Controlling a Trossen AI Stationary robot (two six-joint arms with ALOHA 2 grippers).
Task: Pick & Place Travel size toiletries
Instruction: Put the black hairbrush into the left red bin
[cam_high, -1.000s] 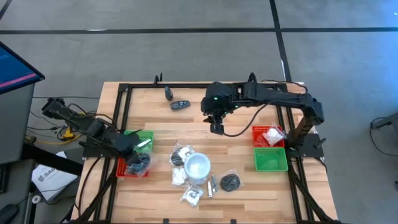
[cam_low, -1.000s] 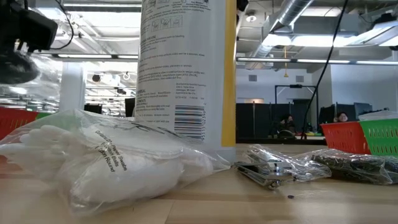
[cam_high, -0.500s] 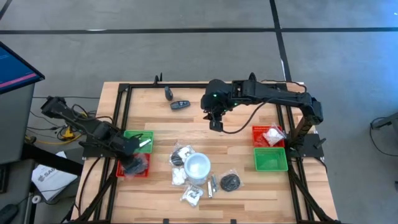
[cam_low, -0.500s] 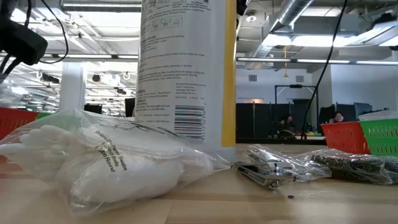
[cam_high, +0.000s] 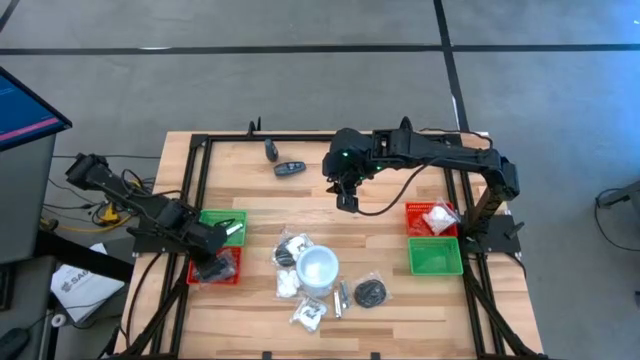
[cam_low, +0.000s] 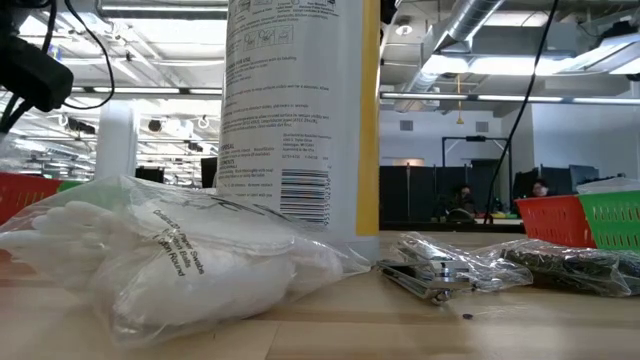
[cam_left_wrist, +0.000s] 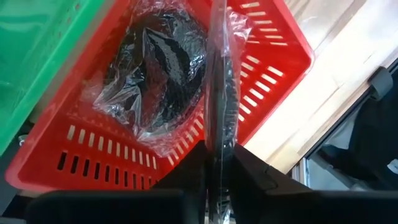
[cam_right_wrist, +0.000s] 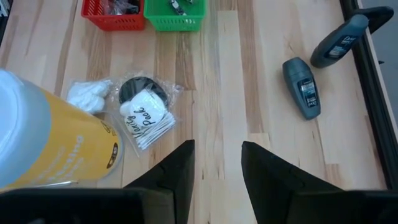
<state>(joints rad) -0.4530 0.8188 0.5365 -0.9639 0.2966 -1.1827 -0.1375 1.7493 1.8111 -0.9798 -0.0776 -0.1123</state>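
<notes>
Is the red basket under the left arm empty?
No, in the left wrist view the red basket holds a black round disc in a clear wrapper.

Tall bottle (cam_high: 318, 268) blocks table centre (cam_high: 380, 240); bare wood around right tool (cam_high: 347, 203).

Open-plan lab: exposed ceiling ducts (cam_low: 470, 40), framed wooden workbench (cam_high: 390, 240)

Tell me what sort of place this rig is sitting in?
Probably an open-plan lab or industrial workspace rather than a home. The low view shows exposed ceiling ducts, strip lighting and people at distant desks; the high view shows a wooden table with a black frame on grey floor.
</notes>
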